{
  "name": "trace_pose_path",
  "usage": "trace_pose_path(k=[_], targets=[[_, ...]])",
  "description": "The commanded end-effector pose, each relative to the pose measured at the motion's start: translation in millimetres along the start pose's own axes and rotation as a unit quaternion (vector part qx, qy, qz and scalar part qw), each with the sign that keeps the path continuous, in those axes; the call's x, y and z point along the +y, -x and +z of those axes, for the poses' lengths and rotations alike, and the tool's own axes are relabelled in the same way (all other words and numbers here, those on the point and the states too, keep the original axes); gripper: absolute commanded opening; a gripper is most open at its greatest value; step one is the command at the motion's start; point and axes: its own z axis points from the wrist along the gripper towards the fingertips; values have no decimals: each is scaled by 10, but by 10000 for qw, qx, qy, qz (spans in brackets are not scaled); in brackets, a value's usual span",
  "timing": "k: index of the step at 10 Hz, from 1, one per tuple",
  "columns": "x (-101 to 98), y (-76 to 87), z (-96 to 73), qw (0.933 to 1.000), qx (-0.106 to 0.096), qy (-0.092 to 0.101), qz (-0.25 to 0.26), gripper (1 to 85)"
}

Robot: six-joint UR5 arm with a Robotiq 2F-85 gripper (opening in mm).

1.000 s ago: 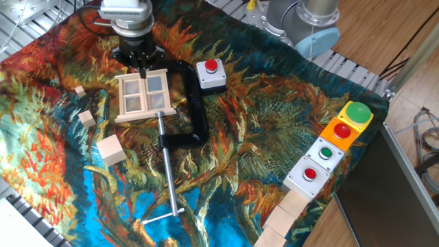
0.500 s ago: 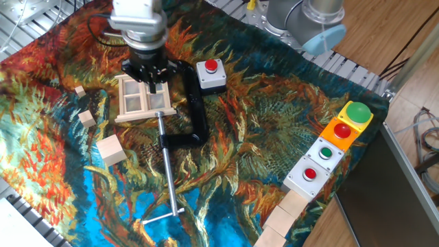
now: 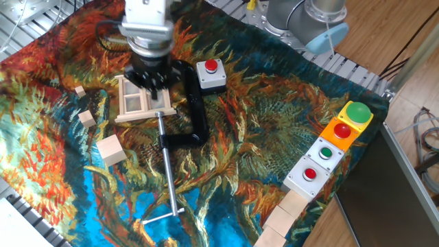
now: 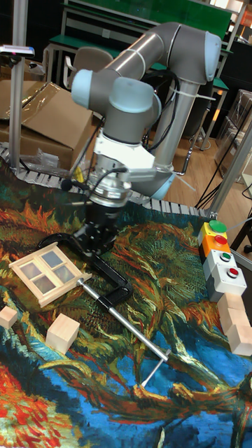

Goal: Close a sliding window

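Upper left of frame, gripper has slid rightward across window over the last 1 s, now above its right pane beside clamp; fingers closed; sash likely being pushed shut, near done.

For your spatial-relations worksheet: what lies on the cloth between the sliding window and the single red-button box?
In the fixed view, the black C-clamp arches between the sliding window and the red-button box. The gripper hangs over the window's right side.
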Motion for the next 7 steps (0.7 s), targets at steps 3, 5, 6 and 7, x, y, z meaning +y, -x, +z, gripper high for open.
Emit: trace_pose_path(k=[3, 5, 6, 7], targets=[[-223, -245, 69, 9990, 251, -224, 292, 13], [-380, -487, 143, 9998, 97, -45, 179, 13], [-281, -339, 127, 9996, 39, 16, 267, 13], [-103, -141, 73, 9989, 86, 79, 455, 13]])
